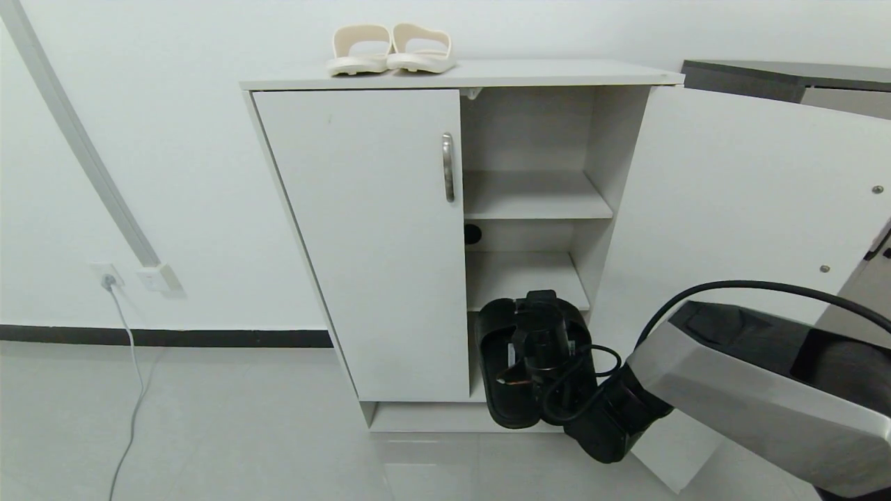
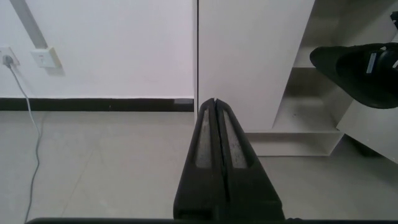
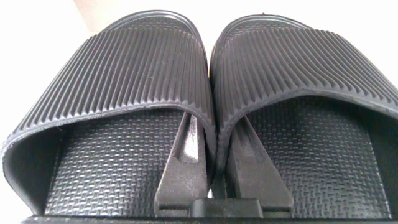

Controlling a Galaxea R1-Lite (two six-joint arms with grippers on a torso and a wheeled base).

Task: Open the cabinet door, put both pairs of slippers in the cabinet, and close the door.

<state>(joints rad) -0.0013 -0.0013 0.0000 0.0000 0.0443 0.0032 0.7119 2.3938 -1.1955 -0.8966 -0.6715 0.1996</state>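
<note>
Two black slippers (image 3: 143,81) clamped in right gripper (image 3: 215,124) — seemingly at cabinet (image 1: 362,243) opening.

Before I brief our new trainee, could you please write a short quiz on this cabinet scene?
1. True or false: the beige slippers lie on top of the cabinet.
2. Which doors stand open? A) neither, B) only the right door, C) both.
3. What is the right end effector holding at the bottom compartment's opening?

Key: 1 true; 2 B; 3 the black slippers, pinched together by their inner walls.
</note>
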